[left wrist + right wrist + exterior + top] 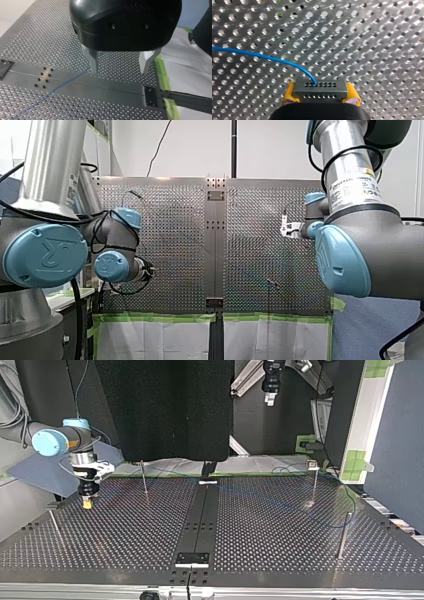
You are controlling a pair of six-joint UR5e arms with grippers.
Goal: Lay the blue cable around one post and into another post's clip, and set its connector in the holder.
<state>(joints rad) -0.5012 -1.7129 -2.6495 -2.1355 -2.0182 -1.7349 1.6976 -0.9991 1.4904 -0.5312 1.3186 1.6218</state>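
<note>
- Top view, left: my right hand [87, 504] clenched on connector [320, 89], low over worktop [125, 535].
- Blue cable [262, 56] trails from connector, lies slack across worktop toward far right. Faint there; probably round no post yet.
- Clip post [313, 467] far right.
- My left hand [119, 71] released, empty, cable passing beneath.
- Step: carrying connector, routing not begun.
- Next: sweep cable round post with slack kept, then press into clip.

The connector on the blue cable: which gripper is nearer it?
Right. My right gripper is shut on the connector itself; my left gripper hangs open above a stretch of the blue cable, away from it.
</note>
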